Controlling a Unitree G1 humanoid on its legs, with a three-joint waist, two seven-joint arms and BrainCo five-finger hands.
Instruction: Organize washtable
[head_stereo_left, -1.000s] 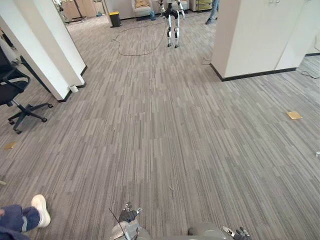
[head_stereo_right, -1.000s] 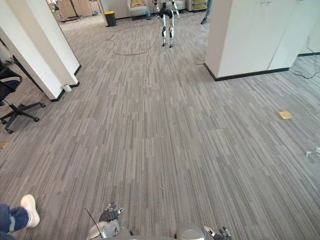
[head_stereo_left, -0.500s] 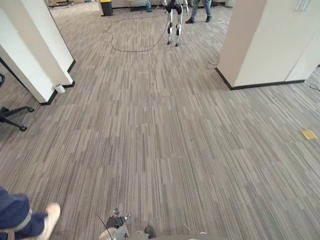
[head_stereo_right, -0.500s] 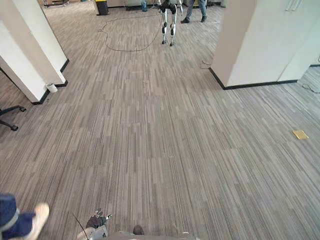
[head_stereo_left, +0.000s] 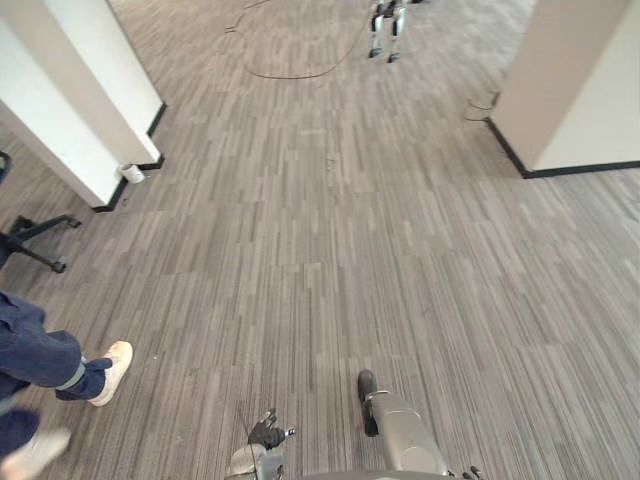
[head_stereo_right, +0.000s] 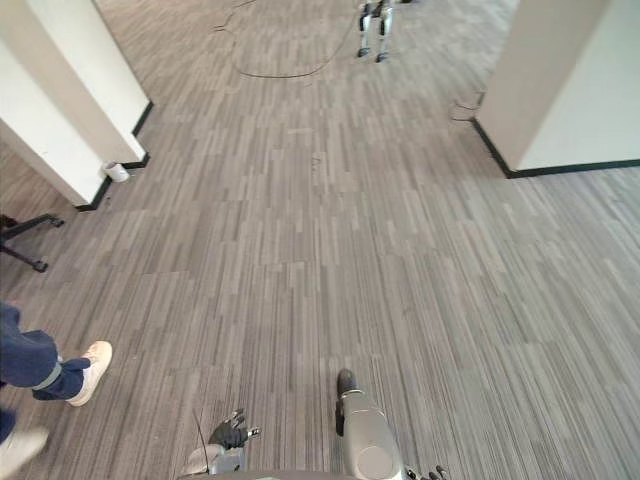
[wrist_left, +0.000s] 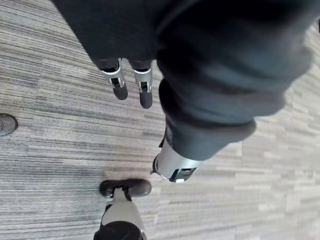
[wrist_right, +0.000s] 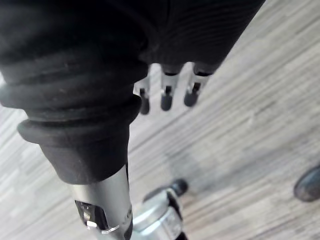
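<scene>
**A:** Hand status?

**B:** Left hand (head_stereo_left: 266, 434) sits low at the near edge of the head view, over carpet (head_stereo_left: 330, 250). On its wrist cam the fingers (wrist_left: 145, 95) are straight and point down at the floor, with the thumb (wrist_left: 172, 167) apart from them. It's released, nothing in it.

**A:** Right?

**B:** Right hand (wrist_right: 167, 95) is slack too. Fingers (wrist_right: 191, 92) hang straight in a row, thumb (wrist_right: 107, 200) off to one side, nothing held. Striped carpet lies past the tips.

**A:** Where's the washtable?

**B:** Can't tell. Head cams look down on open grey striped carpet.

**A:** What's around?

**B:** There's a white pillar (head_stereo_left: 70, 110) with a dark baseboard on the far left. A small white object (head_stereo_left: 130, 173) sits on the floor right at its corner. A second pillar (head_stereo_left: 580, 90) stands far right, also white with a dark baseboard. A black chair base (head_stereo_left: 40, 238) on castors is at the left edge, near the first pillar.

**A:** People?

**B:** One, on the robot's left. I can see a blue trouser leg (head_stereo_left: 40, 355) and a white shoe (head_stereo_left: 112, 370) on the carpet. A second shoe (head_stereo_left: 30, 455) is in the lower left corner. The person is well apart from both hands.

**A:** Further out?

**B:** The legs of another robot (head_stereo_left: 388, 30) stand far ahead. A black cable (head_stereo_left: 290, 72) loops on the floor beside them.
</scene>
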